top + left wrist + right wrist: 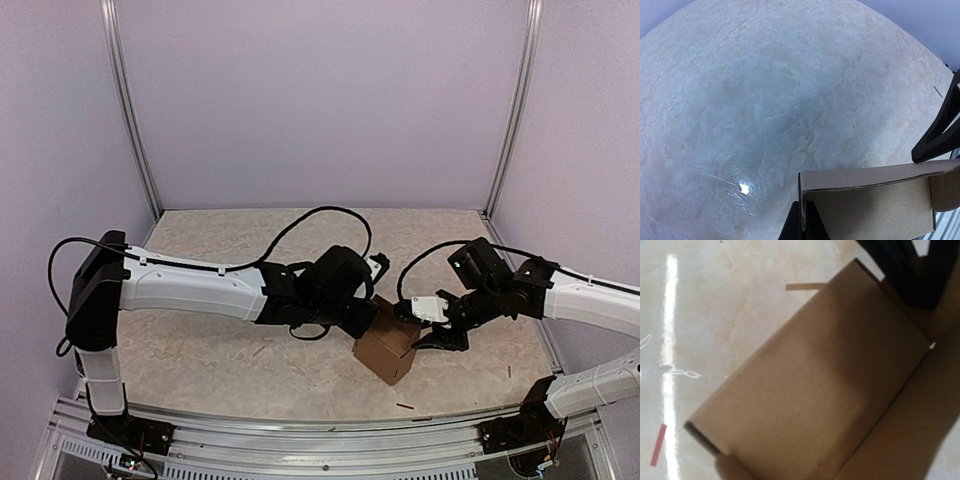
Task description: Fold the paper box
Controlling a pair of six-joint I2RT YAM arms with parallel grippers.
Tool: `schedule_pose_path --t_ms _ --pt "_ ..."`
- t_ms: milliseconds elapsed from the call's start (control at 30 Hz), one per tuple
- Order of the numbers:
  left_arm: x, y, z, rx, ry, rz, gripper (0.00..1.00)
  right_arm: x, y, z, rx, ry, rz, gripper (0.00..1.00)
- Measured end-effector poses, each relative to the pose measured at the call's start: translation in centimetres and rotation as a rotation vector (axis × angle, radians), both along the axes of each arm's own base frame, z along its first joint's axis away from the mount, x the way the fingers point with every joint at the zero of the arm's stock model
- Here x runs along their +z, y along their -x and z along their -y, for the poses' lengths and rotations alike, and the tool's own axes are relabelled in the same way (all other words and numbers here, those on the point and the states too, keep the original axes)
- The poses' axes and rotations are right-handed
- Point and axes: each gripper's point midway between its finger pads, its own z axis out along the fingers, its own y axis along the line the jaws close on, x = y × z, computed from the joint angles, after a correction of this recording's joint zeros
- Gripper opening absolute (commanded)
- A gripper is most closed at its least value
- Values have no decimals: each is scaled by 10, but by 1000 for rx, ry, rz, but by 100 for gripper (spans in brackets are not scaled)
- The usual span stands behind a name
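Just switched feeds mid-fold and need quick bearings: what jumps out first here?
The brown paper box, partly formed, stands near the table's front edge, right of centre. The left gripper and right gripper flank its top from either side; whether either actually grips it is unclear. In the right wrist view one broad cardboard panel of the box fills most of the frame.

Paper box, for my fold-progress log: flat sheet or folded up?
Folded up: the paper box stands as a three-dimensional body with raised walls. Whether its top is closed, cannot tell.
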Motion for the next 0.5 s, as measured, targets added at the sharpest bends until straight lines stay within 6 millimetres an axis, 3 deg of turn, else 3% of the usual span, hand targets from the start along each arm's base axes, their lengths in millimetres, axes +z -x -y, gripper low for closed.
schedule_pose_path --t_ms 500 --pt "-2 2 -3 9 22 32 0 0 0 0 17 6 14 41"
